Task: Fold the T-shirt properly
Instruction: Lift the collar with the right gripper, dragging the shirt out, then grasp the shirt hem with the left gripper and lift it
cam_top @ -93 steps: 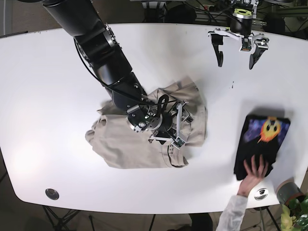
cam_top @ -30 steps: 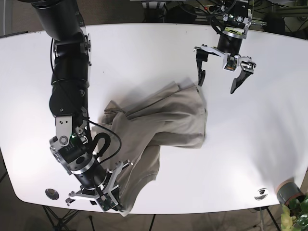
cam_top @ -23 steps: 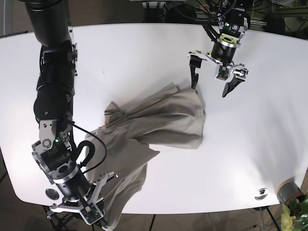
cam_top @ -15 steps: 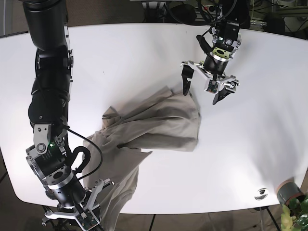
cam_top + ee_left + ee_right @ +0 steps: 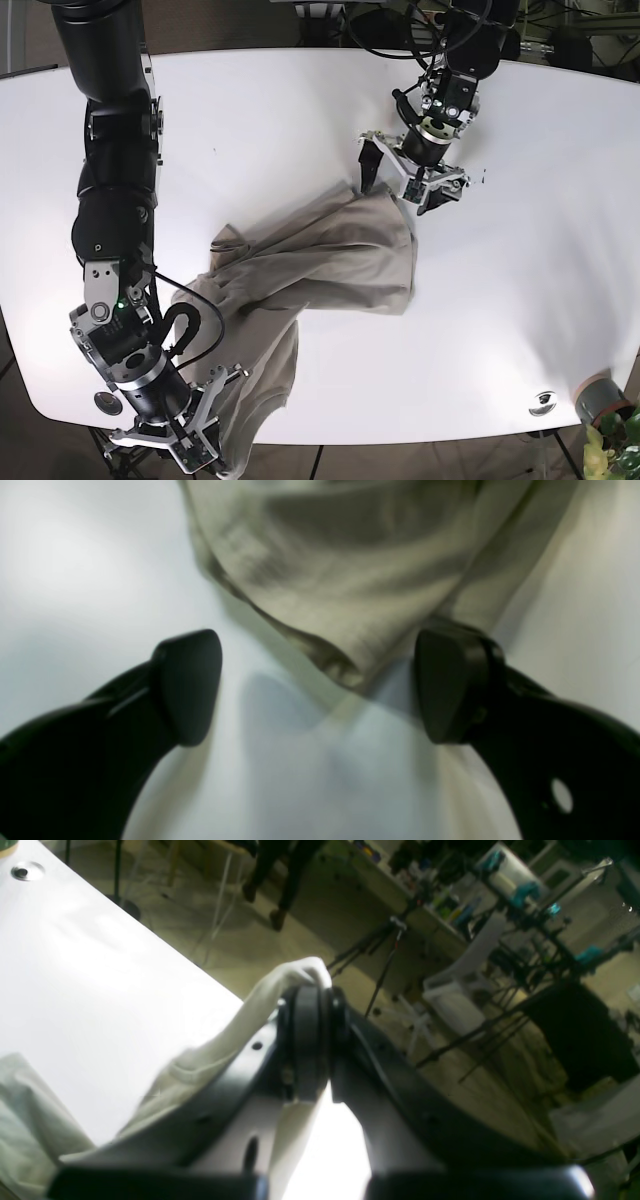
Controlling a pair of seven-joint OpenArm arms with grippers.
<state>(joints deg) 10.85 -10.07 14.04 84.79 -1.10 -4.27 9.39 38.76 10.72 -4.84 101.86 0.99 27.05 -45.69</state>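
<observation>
T-shirt [image 5: 330,255] far corner: sits between your left gripper [image 5: 320,690]'s wide jaws; right gripper [image 5: 312,1040] clamps near end.

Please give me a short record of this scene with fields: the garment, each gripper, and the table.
garment: beige T-shirt, unfolded, stretched diagonally over the table, one end held up in the air by the right gripper
right gripper: shut on a bunch of the T-shirt, above the near edge
left gripper: open, fingers either side of the shirt's far corner, not closed on it
table: white
</observation>
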